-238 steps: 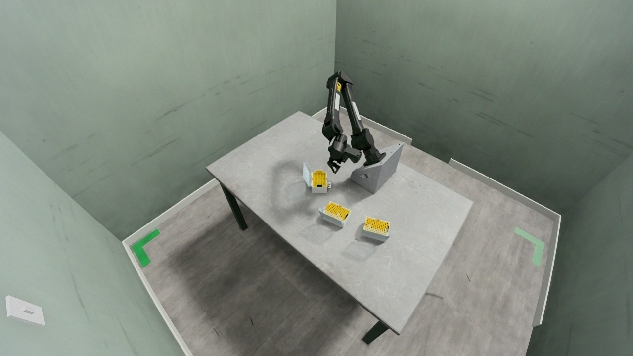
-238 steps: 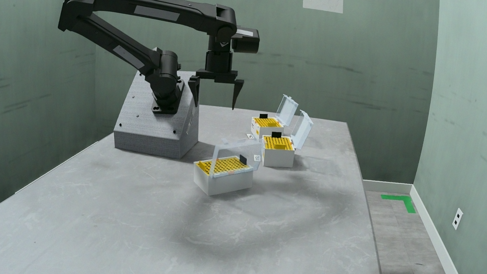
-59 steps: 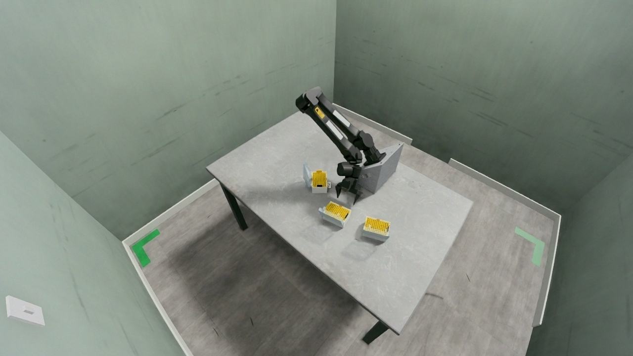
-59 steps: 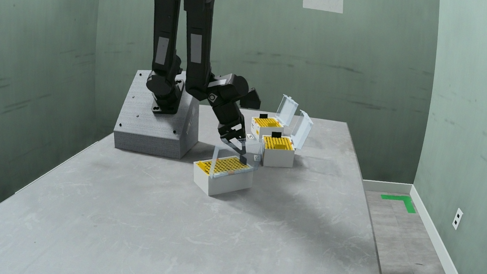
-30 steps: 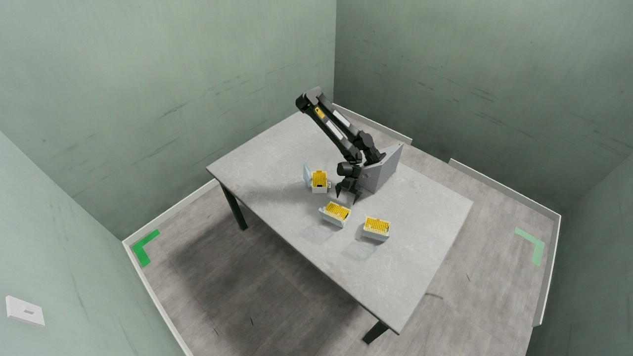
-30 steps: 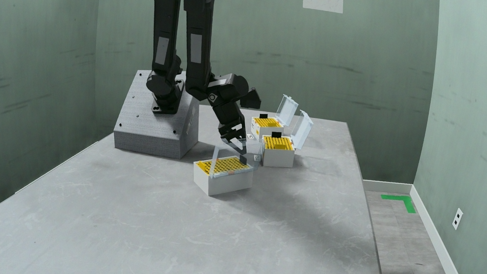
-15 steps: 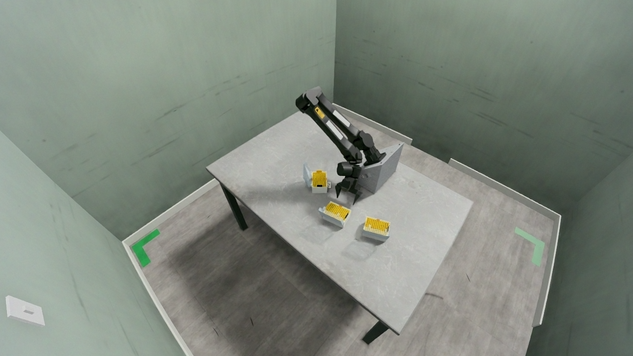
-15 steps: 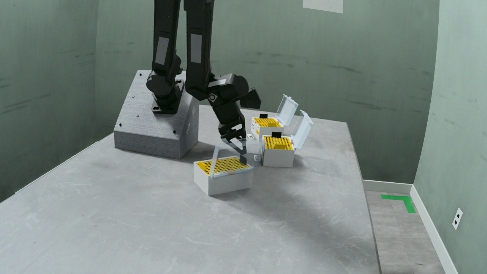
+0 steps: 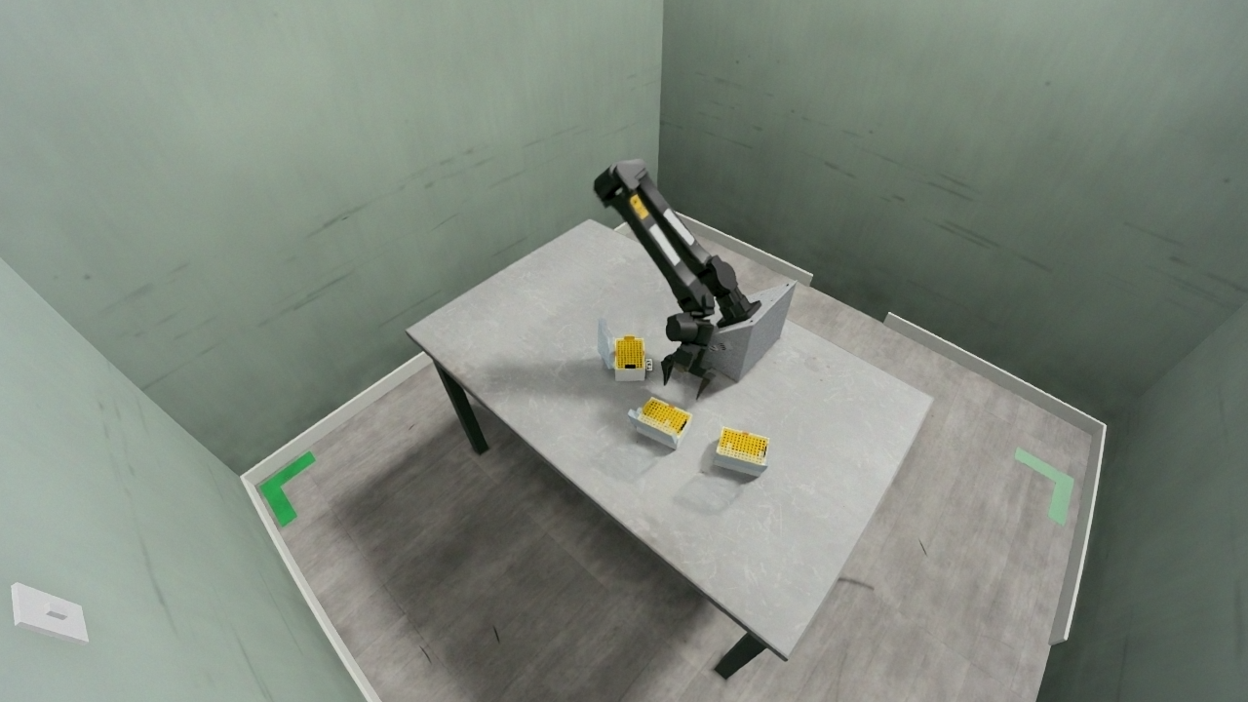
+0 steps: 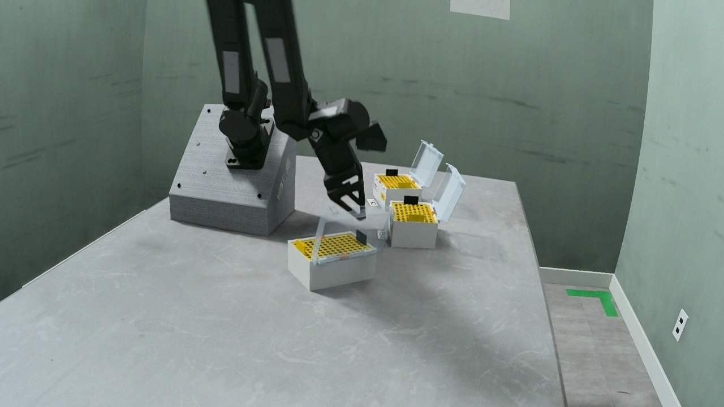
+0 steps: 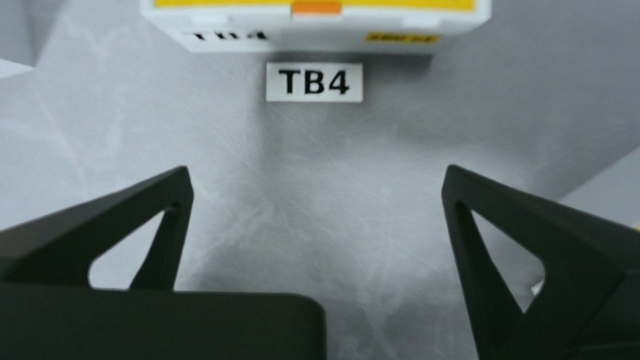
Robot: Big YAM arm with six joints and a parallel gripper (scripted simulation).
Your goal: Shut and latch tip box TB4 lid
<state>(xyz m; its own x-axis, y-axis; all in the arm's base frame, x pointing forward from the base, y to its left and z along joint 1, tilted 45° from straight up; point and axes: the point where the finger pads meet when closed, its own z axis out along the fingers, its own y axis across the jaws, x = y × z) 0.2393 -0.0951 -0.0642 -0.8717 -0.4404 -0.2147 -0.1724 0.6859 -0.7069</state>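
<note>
The wrist view shows the white front of a tip box [image 11: 315, 22] with an orange latch tab, and a bench tag reading TB4 [image 11: 314, 82] just before it. It appears to be the middle of three yellow-racked boxes [image 9: 660, 420] [image 10: 412, 225]. Its clear lid [image 10: 450, 192] stands open, tilted back on the side away from the arm. My gripper [image 11: 317, 179] [image 9: 687, 379] [image 10: 352, 207] is open and empty. It hovers low over the bench, just short of the tag, pointing at the box front.
A second open box [image 9: 628, 356] [image 10: 392, 186] stands close beside the gripper. A third box [image 9: 741, 449] [image 10: 331, 258] stands on the other side, with its clear lid raised. The arm's grey wedge base [image 9: 755, 335] [image 10: 232, 177] is right behind.
</note>
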